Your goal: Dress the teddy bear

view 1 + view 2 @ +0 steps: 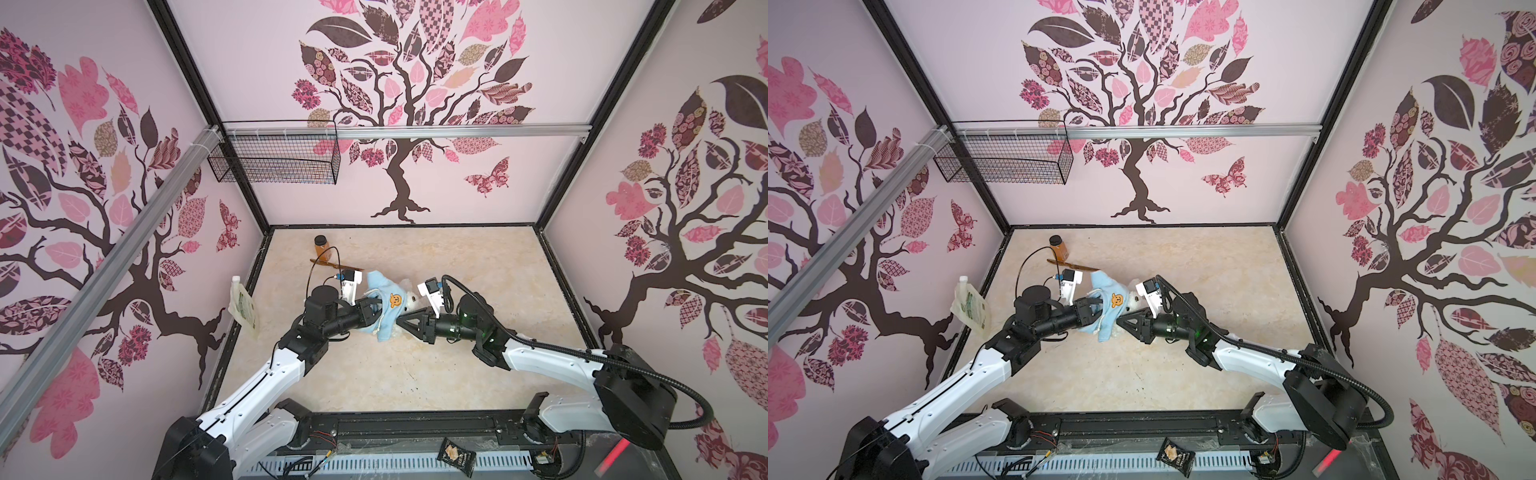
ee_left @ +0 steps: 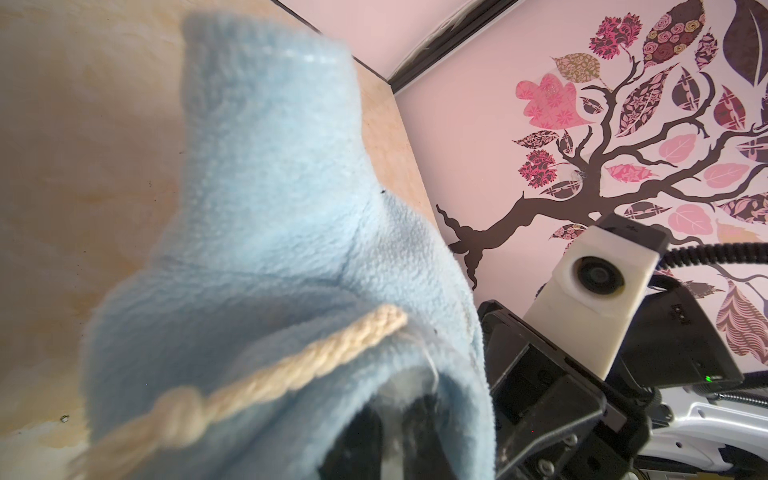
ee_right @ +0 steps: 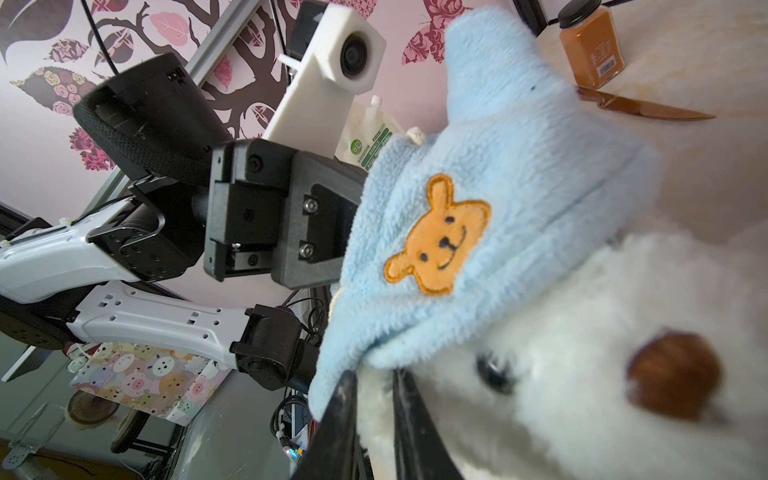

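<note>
The white fluffy teddy bear (image 1: 412, 302) (image 1: 1133, 300) lies mid-table between both arms, mostly covered by a light blue shirt (image 1: 384, 309) (image 1: 1106, 307) with an orange bear-face patch (image 3: 439, 237). In the right wrist view the bear's face (image 3: 582, 374) shows just under the shirt's (image 3: 519, 166) hem. My right gripper (image 3: 376, 384) (image 1: 401, 321) is pinched on white fur at that hem. My left gripper (image 2: 386, 419) is shut on the shirt's (image 2: 270, 208) fabric, with the shirt draped over its fingers. In both top views the shirt hides the left fingertips.
Behind the bear stand an amber jar (image 1: 322, 246) (image 3: 592, 50) and a brown knife (image 1: 332, 264) (image 3: 640, 109). A white pouch (image 1: 243, 305) leans on the left wall. A wire basket (image 1: 274, 156) hangs above. A black packet (image 1: 457, 455) lies at the front rail.
</note>
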You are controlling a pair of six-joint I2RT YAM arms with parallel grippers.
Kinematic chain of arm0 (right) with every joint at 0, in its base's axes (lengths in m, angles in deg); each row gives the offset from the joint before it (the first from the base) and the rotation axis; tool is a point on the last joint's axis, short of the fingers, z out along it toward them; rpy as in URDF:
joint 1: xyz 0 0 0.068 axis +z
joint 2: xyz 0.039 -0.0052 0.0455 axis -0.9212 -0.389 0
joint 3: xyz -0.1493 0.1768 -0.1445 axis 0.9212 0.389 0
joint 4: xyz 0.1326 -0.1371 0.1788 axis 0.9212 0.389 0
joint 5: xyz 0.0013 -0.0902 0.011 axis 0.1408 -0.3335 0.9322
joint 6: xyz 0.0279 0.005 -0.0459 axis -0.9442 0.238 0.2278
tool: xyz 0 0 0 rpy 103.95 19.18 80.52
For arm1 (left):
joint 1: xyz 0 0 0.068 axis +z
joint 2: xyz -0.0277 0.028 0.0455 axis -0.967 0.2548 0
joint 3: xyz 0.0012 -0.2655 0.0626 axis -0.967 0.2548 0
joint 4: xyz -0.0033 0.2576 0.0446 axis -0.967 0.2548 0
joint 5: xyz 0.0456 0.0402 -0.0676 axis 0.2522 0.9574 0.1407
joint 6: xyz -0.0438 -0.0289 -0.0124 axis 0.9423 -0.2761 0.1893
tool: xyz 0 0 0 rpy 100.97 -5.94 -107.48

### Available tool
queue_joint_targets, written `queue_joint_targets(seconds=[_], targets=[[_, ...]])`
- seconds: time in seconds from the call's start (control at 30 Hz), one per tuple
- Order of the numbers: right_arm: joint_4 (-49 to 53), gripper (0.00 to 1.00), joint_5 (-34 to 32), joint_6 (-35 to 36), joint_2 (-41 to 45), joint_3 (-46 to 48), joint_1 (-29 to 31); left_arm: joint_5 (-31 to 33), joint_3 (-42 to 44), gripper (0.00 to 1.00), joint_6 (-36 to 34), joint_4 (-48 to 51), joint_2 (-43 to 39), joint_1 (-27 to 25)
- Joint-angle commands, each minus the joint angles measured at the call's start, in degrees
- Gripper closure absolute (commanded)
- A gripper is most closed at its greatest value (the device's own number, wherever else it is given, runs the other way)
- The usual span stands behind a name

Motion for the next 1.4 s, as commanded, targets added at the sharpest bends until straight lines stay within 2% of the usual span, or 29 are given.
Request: queue_joint_targets(seconds=[0.0,0.4,0.6,0.73,0.87,1.0,1.23,1.37], targets=[[-2.2,0.80,-0.5,0.0,-2.0,-1.7,0.6,-0.4,1.1,1.00,0.4,-3.6,-0.2,-0.5],[-4.4,0.75,-0.8,-0.5,-3.2,-2.8,1.0,0.2,1.5,1.00,0.3,-3.7,0.1,-1.5],[-4.2,0.76,-1.7,-1.0,-4.3,-4.3,1.0,0.4,1.7,1.00,0.1,-3.7,0.2,-2.1],[-3.1,0.83,-3.7,-0.8,-4.6,-4.9,1.0,0.5,1.5,1.00,0.0,-3.8,0.2,-2.1],[-2.6,0.95,-4.9,-0.9,-4.2,-4.2,1.0,1.0,1.7,1.00,-0.2,-3.7,-0.1,-2.1],[0.2,1.00,-5.6,-0.7,-2.4,-2.1,1.0,5.9,1.8,1.00,-0.1,-3.2,-1.0,-2.0],[1.1,1.00,-1.8,-1.9,3.4,3.5,1.0,15.6,2.8,1.00,3.6,-5.1,-0.5,-1.2],[2.0,1.00,-2.8,-2.2,4.6,6.7,1.0,15.6,2.5,1.00,6.5,-9.3,1.0,-0.6]])
